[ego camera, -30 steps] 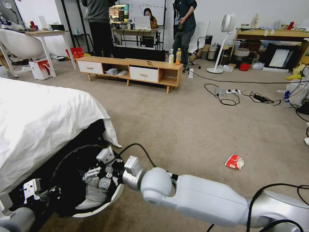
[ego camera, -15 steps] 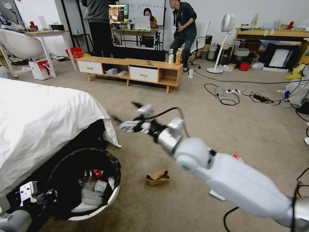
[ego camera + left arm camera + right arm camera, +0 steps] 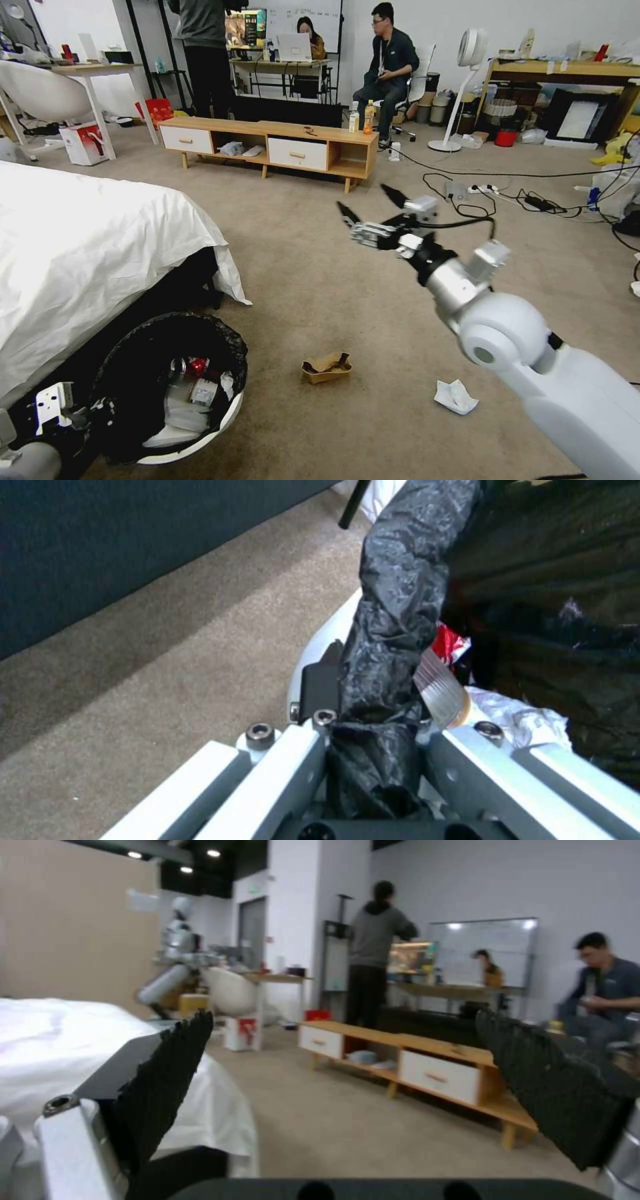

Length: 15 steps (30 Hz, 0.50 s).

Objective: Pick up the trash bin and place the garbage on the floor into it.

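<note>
The trash bin (image 3: 215,427), white with a black bag over its rim, stands at the bed's foot, low on the left of the head view. Inside lie a red can, a bottle and tissues. My left gripper (image 3: 93,408) is shut on the bin's near rim; the left wrist view shows the left gripper (image 3: 373,700) pinching the bag-covered rim of the bin (image 3: 320,640). My right gripper (image 3: 370,203) hangs open and empty in the air above the carpet, also open in its own right gripper (image 3: 360,1075) view. Garbage on the floor: a brown cardboard tray (image 3: 327,367) and a crumpled white tissue (image 3: 455,396).
A bed with a white sheet (image 3: 80,247) fills the left. A low wooden TV stand (image 3: 273,143) with upright drink bottles (image 3: 365,117) stands across the carpet. Cables and a power strip (image 3: 480,193) lie at the right, near a standing fan (image 3: 467,87).
My right arm has lifted out of the bin and swung up, forward and to the right, with its gripper open and empty. The cardboard tray and tissue have come into sight.
</note>
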### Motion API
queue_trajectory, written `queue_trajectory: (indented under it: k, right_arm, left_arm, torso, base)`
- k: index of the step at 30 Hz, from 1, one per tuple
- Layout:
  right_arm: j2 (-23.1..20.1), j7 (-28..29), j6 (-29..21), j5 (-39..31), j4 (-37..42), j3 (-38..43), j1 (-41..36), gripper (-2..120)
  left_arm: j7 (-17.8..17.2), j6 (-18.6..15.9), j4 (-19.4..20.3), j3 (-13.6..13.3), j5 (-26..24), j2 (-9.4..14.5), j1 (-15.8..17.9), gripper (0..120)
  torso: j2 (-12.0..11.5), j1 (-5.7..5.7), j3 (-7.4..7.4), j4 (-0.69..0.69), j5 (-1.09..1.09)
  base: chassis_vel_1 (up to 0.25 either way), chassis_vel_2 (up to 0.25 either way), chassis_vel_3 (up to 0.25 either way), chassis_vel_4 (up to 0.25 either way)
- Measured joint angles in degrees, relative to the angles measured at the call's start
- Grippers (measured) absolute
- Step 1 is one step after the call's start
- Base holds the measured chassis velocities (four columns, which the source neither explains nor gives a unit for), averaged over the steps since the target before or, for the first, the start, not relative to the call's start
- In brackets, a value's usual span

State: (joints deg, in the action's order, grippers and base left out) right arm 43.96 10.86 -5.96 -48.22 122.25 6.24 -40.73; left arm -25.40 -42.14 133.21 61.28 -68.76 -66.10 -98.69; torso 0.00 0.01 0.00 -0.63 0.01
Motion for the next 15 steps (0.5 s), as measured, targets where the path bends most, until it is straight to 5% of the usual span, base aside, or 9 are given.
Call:
queue_trajectory:
  k: [7, 15]
  right_arm:
    - [-0.9, 3.5, -1.1, 0.8, 2.6, 8.0, -8.3, 100]
    - [3.8, 7.2, 0.6, 5.4, 2.6, 13.1, -12.4, 100]
  left_arm:
    - [0.8, 0.0, 0.4, 0.1, 1.4, -1.0, -0.6, 2]
    - [1.9, 0.0, 2.6, 2.4, 4.5, -5.5, -3.5, 2]
  torso:
    - [0.0, 0.00, 0.00, -0.05, 0.00]
    - [0.0, 0.00, 0.00, 0.02, -0.02]
  base:
    - [0.000, 0.000, 0.000, 0.000]
    - [0.000, 0.000, 0.000, 0.000]
